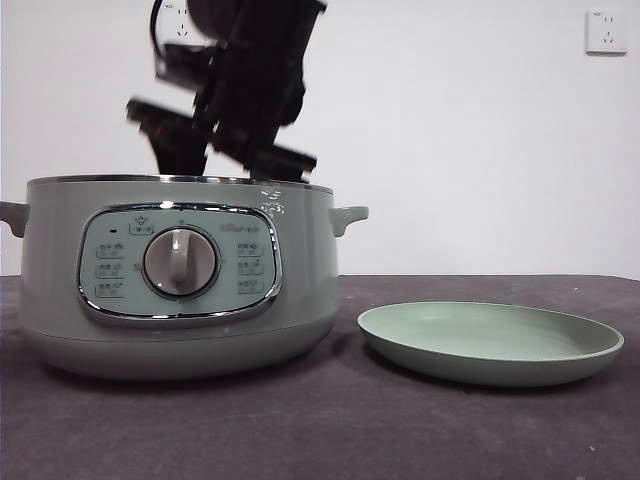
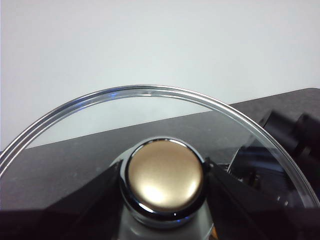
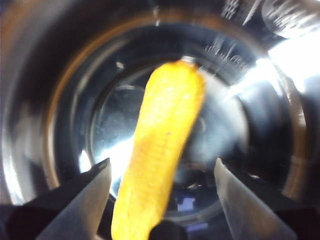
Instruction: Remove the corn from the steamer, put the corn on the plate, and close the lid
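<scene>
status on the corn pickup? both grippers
Left gripper shut on lid knob, lid held off the pot. Right gripper open over steamer, jaws either side of corn, not closed. Plate bare, nothing blocking.

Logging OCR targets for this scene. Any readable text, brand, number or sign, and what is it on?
None can be read.
steamer front panel: small icons and labels around the dial, too small to read.
steamer rim, front view: pale marks, blurred.
Inside the pot wall, right wrist view: embossed markings, blurred.
plate: unmarked.

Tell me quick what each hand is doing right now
Left hand: closed on the lid knob, lid held up.
Right hand: open above the corn, inside the steamer.
</scene>
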